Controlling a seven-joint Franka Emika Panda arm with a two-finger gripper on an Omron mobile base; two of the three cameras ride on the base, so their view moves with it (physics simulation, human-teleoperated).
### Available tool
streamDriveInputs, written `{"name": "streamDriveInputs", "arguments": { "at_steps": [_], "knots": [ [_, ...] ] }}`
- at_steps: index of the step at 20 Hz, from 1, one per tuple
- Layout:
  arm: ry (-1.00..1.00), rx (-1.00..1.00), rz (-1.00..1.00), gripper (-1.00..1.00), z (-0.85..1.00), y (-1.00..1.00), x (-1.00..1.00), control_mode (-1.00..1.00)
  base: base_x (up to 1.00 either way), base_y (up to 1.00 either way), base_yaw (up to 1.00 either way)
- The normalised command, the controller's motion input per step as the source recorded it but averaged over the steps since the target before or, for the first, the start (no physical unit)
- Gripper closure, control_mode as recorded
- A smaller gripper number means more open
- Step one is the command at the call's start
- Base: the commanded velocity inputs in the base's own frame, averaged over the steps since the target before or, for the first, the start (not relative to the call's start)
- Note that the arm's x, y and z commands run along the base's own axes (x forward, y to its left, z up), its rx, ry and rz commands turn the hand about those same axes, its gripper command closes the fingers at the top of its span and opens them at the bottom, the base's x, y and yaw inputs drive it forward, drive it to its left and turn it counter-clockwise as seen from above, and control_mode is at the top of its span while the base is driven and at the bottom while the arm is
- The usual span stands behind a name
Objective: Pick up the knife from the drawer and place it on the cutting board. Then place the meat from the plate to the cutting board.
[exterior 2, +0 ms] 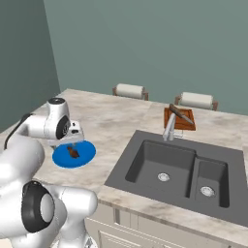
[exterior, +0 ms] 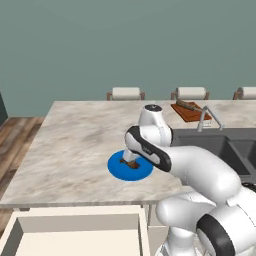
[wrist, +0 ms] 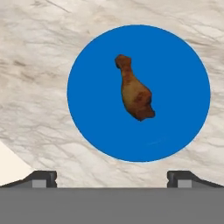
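Blue plate [wrist: 175, 65] — brown meat [wrist: 134, 89] — veined beige counter [wrist: 39, 65].

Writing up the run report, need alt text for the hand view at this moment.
Looking straight down, a small brown piece of meat, shaped like a drumstick, lies near the middle of a round bright blue plate on a marbled beige counter. The open gripper shows as two dark fingertips at the bottom edge, well apart, touching nothing.

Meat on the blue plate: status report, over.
End effector open, above the plate, holding nothing. Meat lies loose mid-plate. Knife on cutting board. Nothing blocking the meat.
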Motion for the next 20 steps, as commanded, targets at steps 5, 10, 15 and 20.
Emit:
{"name": "streamDriveInputs", "arguments": {
  "at_steps": [5,10,15,20],
  "knots": [
    [0.06,0.0,0.0,-1.0,-0.36,0.15,0.24,-1.0,0.0,0.0,0.0],
    [0.0,0.0,0.0,-1.0,-0.2,0.03,0.27,-1.0,0.0,0.0,0.0],
    [0.0,0.0,0.0,-1.0,-0.1,0.0,0.28,-1.0,0.0,0.0,0.0],
    [0.0,0.0,0.0,-1.0,-0.19,0.0,0.23,-1.0,0.0,0.0,0.0]
  ]
}}
